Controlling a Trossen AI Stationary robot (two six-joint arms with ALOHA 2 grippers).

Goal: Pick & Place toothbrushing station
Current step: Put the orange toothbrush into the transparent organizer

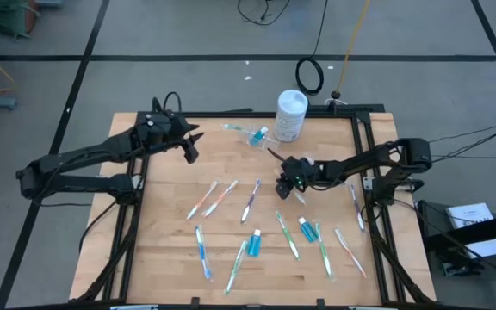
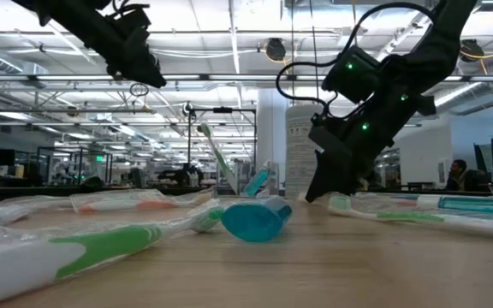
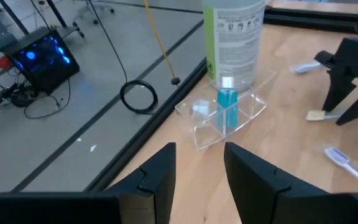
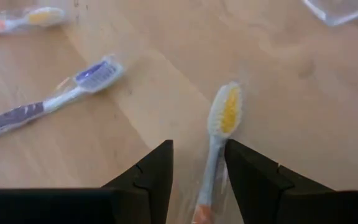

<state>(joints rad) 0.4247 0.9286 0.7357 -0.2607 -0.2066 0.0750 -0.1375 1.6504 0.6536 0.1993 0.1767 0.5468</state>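
Right tool [image 1: 293, 182]: table centre, fingers straddling yellow brush [image 4: 219, 134] handle, not clamped. Left tool [image 1: 190, 148]: 10 o'clock, parted, empty. Cup [image 1: 250, 135] with tube [image 1: 260, 133]: 12 o'clock, beside canister [image 1: 290, 114].

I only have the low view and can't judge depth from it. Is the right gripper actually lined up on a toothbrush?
Observer: Yes. In the right wrist view, the handle of a yellow-bristled toothbrush runs between the open fingers of the right gripper.
Operator: Where is the left arm?
Observer: From above, the left gripper hangs over the table's back left part, away from the scattered toothbrushes.
Operator: How far is the cup from the right gripper?
Observer: From above, the clear cup sits beside the white canister near the back edge, clearly apart from the right gripper.
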